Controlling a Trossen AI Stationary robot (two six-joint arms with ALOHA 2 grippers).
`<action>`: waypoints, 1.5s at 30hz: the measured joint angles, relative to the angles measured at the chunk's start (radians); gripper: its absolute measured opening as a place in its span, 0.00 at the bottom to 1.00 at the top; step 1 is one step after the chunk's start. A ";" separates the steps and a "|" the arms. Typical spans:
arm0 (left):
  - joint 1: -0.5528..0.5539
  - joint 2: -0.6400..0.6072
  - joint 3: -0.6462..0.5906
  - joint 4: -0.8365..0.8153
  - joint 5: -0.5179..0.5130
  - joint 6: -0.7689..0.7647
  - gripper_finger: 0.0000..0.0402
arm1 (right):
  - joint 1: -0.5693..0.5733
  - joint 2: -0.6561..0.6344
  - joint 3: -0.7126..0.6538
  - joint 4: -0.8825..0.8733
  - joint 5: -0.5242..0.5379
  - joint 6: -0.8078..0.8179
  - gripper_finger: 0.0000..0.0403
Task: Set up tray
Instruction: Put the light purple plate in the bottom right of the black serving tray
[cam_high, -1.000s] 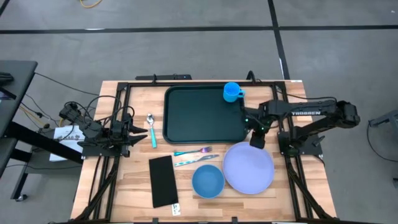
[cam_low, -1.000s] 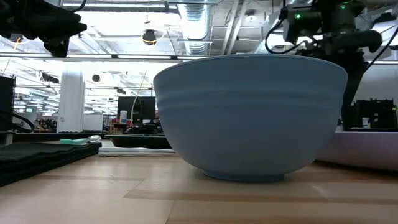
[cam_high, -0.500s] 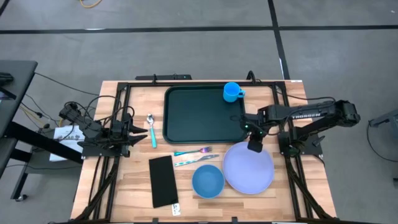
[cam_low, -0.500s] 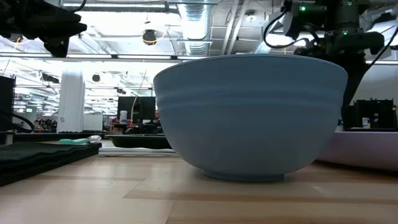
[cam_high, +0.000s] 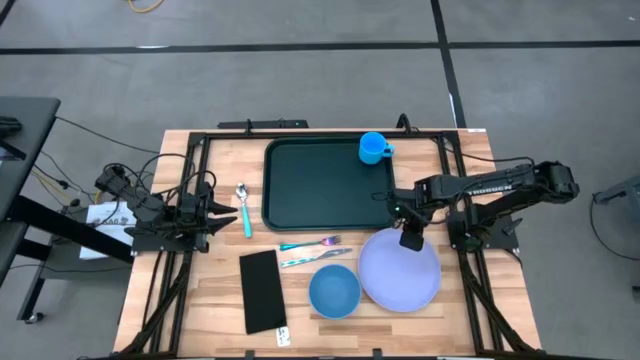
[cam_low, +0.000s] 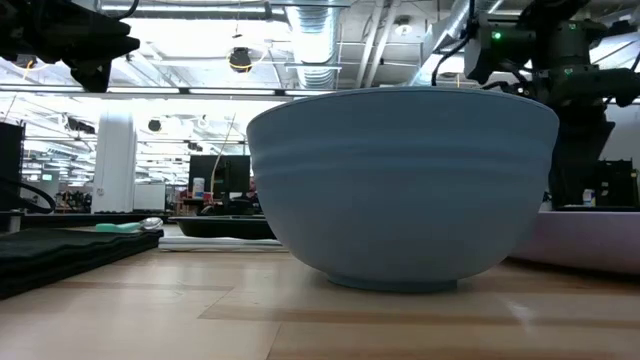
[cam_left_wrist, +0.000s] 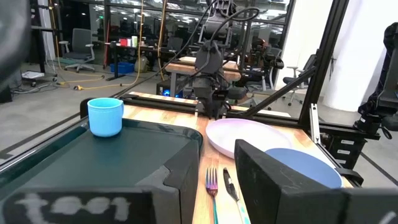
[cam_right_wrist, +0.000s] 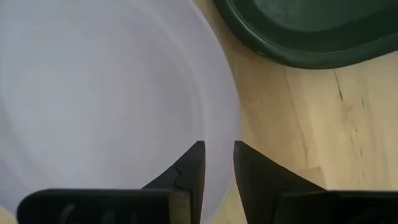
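Observation:
The dark green tray (cam_high: 325, 190) lies at the table's far middle, and a blue cup (cam_high: 373, 148) stands in its far right corner. The lavender plate (cam_high: 400, 272) lies flat on the wood near the tray's right corner. My right gripper (cam_high: 410, 240) points down over the plate's far rim (cam_right_wrist: 231, 118), fingers narrowly open (cam_right_wrist: 219, 165). My left gripper (cam_high: 215, 210) waits open at the table's left, level with the tray (cam_left_wrist: 112, 155). My right gripper comes at the plate's far rim (cam_right_wrist: 235, 134) from above, one fingertip (cam_right_wrist: 193, 162) over the plate and the other (cam_right_wrist: 249, 162) at its edge. Whether they touch it, I cannot tell. The plate lies flat on the table.
A blue bowl (cam_high: 334, 290) sits left of the plate and fills the low view (cam_low: 400, 180). A fork (cam_high: 312, 243) and knife (cam_high: 305, 259) lie near the tray's near edge, a spoon (cam_high: 243, 207) to its left, a black napkin (cam_high: 262, 291) near the front edge.
My right gripper has moved from beside the tray's right edge toward the table's near edge, ending over the plate's far rim. Nothing else has moved.

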 joint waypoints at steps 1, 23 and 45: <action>0.000 0.000 0.000 0.000 0.000 0.000 0.23 | 0.000 0.000 -0.006 0.004 0.000 0.000 0.19; 0.000 0.000 0.000 0.000 0.000 0.000 0.23 | 0.000 0.000 -0.040 0.069 0.001 0.000 0.19; 0.000 0.000 0.000 0.000 0.000 -0.001 0.23 | -0.002 0.001 -0.101 0.102 0.029 0.024 0.19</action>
